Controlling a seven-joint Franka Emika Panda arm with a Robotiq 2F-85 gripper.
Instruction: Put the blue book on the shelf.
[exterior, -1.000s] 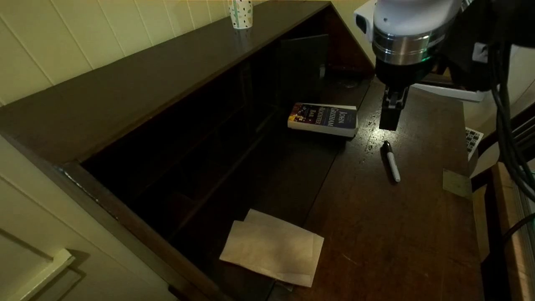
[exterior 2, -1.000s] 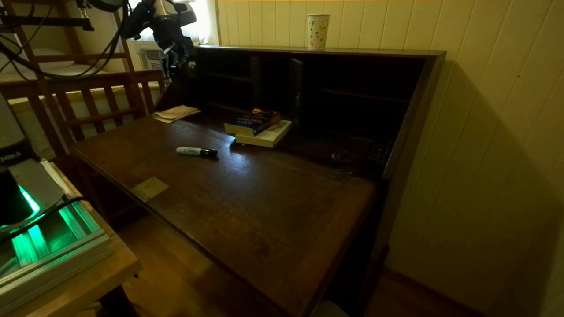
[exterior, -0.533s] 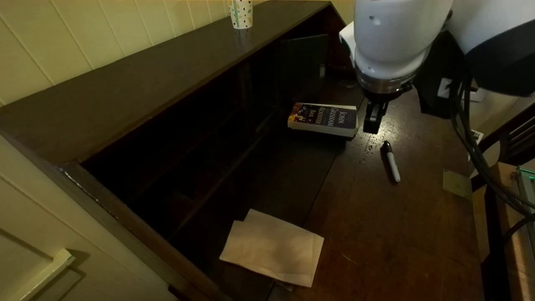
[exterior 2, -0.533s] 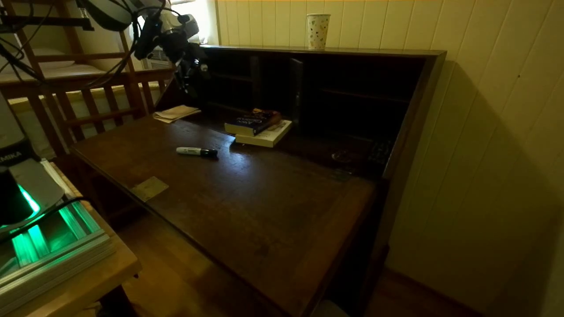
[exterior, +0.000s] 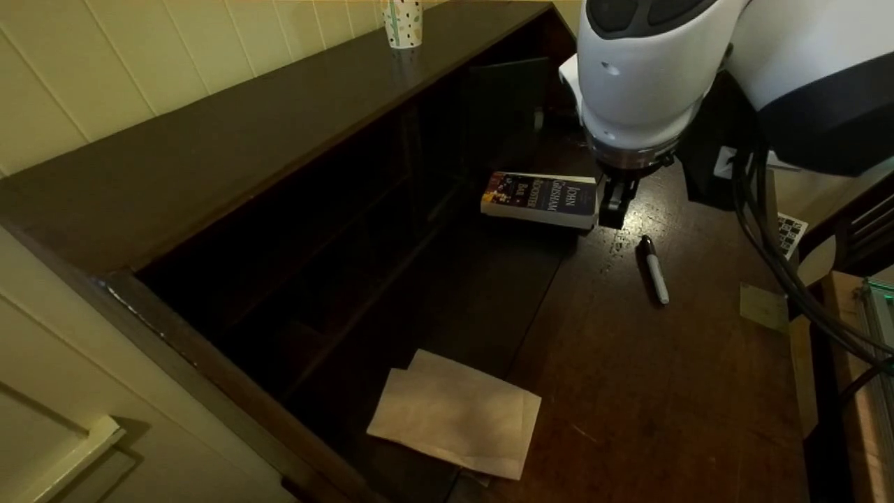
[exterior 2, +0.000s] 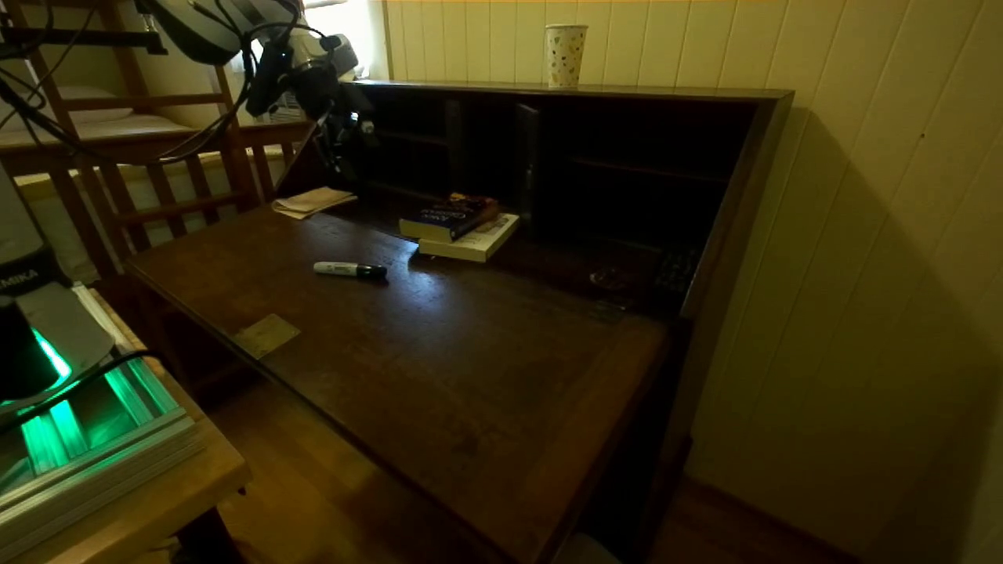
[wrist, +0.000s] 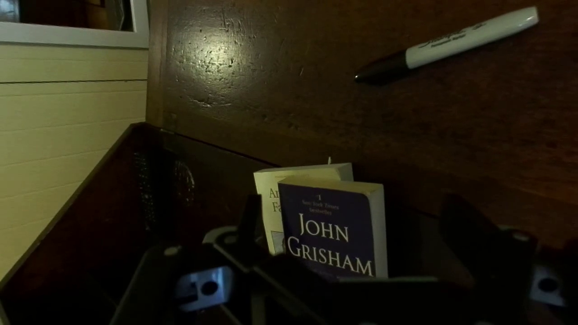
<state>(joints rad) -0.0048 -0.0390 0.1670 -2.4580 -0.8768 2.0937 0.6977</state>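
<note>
Progress toward the blue book (exterior: 541,194): over the last second, brought the claw (exterior: 612,215) lower and closer above the table (exterior: 670,391), though by the look of it apart from the book. Keeps the fingers (wrist: 249,219) well spread, with nothing held between them; in the wrist view, frames the navy cover in that gap, beyond the tips. No shift in the blue book itself: found lying on top of a white book (exterior 2: 479,244), a little askew, on the table before the dark cubbies of the shelf (exterior: 230,140). No shift either in the marker (exterior: 655,270) or the papers (exterior: 461,412). Looks like mid-approach, with grasp, lift and shelving all to come. Probably calls for more reach and descent, then lining up over the book before closing. Hard to judge that spread against the book's width. Could drag the white book along if lowered too deep.
</note>
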